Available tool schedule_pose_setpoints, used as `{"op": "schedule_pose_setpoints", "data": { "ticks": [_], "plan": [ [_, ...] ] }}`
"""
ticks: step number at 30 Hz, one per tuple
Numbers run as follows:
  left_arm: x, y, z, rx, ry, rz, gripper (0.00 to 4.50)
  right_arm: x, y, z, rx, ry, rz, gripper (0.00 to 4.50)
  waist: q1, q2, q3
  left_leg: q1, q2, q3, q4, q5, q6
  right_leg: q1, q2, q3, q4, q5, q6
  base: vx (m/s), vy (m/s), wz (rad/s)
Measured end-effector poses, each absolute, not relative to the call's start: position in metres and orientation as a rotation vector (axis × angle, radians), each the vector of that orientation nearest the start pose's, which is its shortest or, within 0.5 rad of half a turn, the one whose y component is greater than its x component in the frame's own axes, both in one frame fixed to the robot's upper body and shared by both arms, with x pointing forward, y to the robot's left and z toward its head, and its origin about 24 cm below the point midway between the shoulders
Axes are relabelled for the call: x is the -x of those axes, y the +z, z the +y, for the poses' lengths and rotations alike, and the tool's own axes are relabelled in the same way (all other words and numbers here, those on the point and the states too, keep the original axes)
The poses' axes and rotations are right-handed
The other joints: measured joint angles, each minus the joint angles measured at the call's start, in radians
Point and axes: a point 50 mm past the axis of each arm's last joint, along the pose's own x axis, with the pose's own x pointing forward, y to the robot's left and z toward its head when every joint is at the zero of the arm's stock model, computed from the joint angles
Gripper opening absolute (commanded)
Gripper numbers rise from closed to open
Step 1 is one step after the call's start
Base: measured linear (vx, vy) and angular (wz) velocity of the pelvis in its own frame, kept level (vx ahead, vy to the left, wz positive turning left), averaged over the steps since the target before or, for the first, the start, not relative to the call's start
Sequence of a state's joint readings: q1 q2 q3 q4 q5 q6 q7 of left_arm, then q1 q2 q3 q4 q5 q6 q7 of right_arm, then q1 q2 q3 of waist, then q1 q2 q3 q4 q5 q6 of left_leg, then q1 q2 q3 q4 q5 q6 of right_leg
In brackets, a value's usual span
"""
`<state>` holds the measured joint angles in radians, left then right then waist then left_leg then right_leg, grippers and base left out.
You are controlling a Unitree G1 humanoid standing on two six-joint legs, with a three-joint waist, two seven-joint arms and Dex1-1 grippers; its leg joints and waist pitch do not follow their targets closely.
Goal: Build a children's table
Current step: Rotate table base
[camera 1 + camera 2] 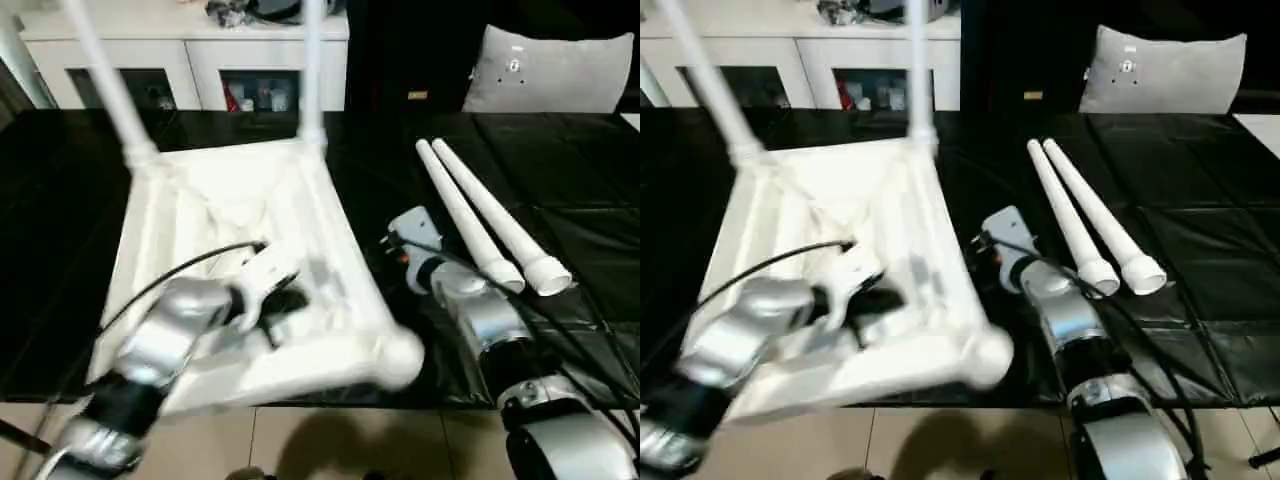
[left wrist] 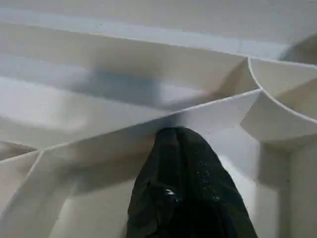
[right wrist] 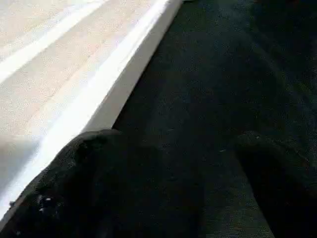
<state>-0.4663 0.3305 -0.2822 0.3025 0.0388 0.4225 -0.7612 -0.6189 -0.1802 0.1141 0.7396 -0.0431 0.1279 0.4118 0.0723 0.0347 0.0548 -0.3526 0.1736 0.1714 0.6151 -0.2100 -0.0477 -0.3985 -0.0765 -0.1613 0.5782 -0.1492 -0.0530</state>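
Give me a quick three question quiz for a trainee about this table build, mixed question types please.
1. True or false: two legs already stand in the upturned table top.
2. How many loose legs lie on the black mat?
3. Which gripper is over the top's ribbed underside: A) left gripper B) right gripper?

Key: 1 true; 2 two; 3 A. The right gripper is moving just above the mat beside the top, fingers spread.
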Motion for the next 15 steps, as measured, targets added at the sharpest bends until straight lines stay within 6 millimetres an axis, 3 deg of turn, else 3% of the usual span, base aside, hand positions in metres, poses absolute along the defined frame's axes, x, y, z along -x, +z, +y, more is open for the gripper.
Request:
{"op": "schedule_pose_setpoints", "data": {
  "ticks": [3, 8, 10, 15],
  "plan": [
    [-0.329, 0.047, 0.123, -0.448, -0.771, 0.409, 0.04, -0.353, 0.052, -0.130, 0.276, 0.514, 0.264, 4.50, -0.006, 0.001, 0.001, -0.001, 0.000, 0.000, 0.000, 0.001, 0.000, -0.001, 0.000, 0.000, 0.000, 0.000, 0.000, 0.000, 0.000, 0.00],
    [-0.343, 0.068, 0.119, -0.473, -0.681, 0.240, 0.04, -0.354, 0.066, -0.133, 0.269, 0.469, 0.219, 4.50, -0.007, 0.001, 0.000, -0.004, 0.000, 0.000, 0.000, 0.000, 0.000, -0.001, 0.000, 0.000, -0.002, 0.000, 0.000, 0.000, 0.000, 0.00],
    [-0.340, 0.070, 0.118, -0.431, -0.687, 0.204, 0.04, -0.355, 0.073, -0.142, 0.271, 0.419, 0.221, 4.50, -0.004, 0.001, 0.000, -0.005, 0.000, 0.000, 0.000, -0.001, 0.001, -0.002, 0.000, 0.000, -0.002, 0.000, 0.001, 0.000, 0.000, 0.00],
    [-0.318, 0.068, 0.111, -0.345, -0.799, 0.172, 0.56, -0.357, 0.080, -0.168, 0.304, 0.283, 0.305, 4.50, 0.008, 0.001, 0.000, -0.006, 0.000, 0.000, -0.002, -0.001, 0.002, -0.005, 0.000, 0.000, -0.001, -0.001, 0.001, 0.000, 0.000, 0.00]
  ]
}}
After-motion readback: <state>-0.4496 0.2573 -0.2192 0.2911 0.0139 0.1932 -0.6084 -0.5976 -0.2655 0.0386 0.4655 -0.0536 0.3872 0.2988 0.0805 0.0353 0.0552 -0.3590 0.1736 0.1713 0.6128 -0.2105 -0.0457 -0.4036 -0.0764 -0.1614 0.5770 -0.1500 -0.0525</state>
